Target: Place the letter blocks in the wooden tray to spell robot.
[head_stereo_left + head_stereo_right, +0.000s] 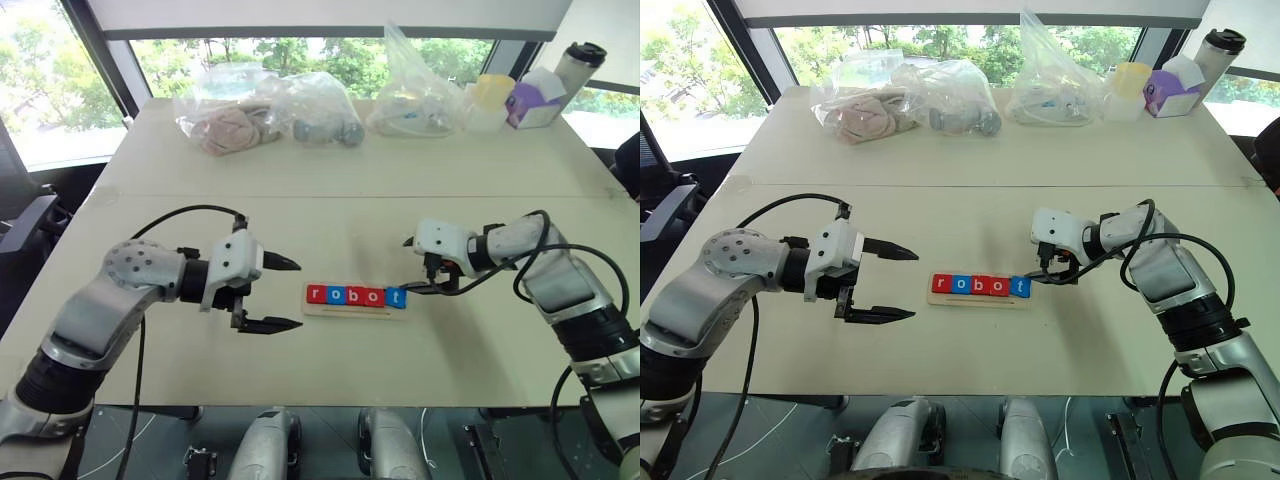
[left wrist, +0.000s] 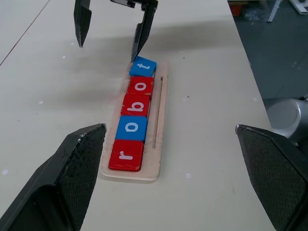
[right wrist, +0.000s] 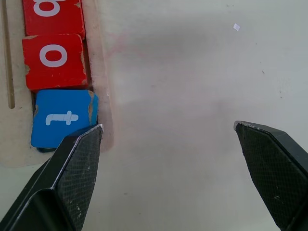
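The wooden tray point(image 1: 350, 313) lies at the table's middle, near the front. The five letter blocks sit in it in a row reading r o b o t: red r point(image 1: 317, 294), blue o point(image 2: 132, 127), red b point(image 2: 135, 104), red o point(image 2: 141, 85), blue t point(image 1: 396, 298). My left gripper point(image 1: 298, 295) hovers open just left of the tray's r end, with nothing between its fingers. My right gripper point(image 1: 412, 266) is open at the t end. One of its fingers point(image 3: 79, 154) is close beside the t block point(image 3: 62, 118). It holds nothing.
Several clear plastic bags point(image 1: 300, 110) with soft items lie along the far side of the table. A tumbler point(image 1: 578, 62), a purple box point(image 1: 530, 100) and a yellow cup point(image 1: 490, 95) stand at the far right. The table's front edge point(image 1: 300, 404) runs close below the arms.
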Controlling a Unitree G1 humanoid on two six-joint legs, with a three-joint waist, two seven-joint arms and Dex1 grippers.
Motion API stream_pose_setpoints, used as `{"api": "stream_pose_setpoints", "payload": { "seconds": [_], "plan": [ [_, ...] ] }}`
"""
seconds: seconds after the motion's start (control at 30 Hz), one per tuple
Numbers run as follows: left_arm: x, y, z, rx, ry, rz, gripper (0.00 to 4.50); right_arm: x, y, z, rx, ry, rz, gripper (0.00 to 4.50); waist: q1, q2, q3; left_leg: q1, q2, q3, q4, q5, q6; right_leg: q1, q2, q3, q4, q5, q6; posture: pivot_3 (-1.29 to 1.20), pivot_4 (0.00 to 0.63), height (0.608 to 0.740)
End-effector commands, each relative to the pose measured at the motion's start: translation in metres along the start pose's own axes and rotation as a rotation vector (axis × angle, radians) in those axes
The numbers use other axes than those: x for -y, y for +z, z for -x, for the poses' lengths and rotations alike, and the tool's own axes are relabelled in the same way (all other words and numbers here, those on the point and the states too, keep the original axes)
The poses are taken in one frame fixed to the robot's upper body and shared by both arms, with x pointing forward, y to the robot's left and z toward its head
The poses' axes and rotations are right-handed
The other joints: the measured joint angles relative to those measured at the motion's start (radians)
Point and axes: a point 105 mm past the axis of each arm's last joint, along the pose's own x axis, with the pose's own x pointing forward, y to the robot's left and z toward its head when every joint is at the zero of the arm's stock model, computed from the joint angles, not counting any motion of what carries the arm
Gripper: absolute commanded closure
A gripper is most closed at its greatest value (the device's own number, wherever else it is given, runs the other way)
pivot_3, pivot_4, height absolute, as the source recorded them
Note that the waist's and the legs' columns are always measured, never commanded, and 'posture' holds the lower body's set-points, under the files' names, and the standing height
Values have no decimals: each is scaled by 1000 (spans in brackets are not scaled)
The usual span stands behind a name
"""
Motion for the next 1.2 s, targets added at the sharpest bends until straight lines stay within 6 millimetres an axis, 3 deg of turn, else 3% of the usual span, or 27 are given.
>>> {"api": "stream_pose_setpoints", "payload": {
  "seconds": [0.03, 0.33, 1.2],
  "plan": [
    [-2, 11, 1, 18, 5, -51, 0, 6, 12, 9, 32, -35, 34, 11, 0, 0, 0, 0, 0, 0, 0, 0, 0, 0, 0, 0, 0, 0, 0, 0, 150, 740],
    [-1, 11, 2, 17, 3, -50, 0, 14, 16, 5, 43, -76, 56, 11, 0, 0, 0, 0, 0, 0, 0, 0, 0, 0, 0, 0, 0, 0, 0, 0, 150, 740],
    [0, 12, 1, 21, 12, -47, 0, -4, 22, -8, 64, 22, 62, 11, 1, 0, 0, 0, 0, 0, 0, 0, 0, 0, 0, 0, 0, 0, 0, 0, 150, 740]
  ]
}}
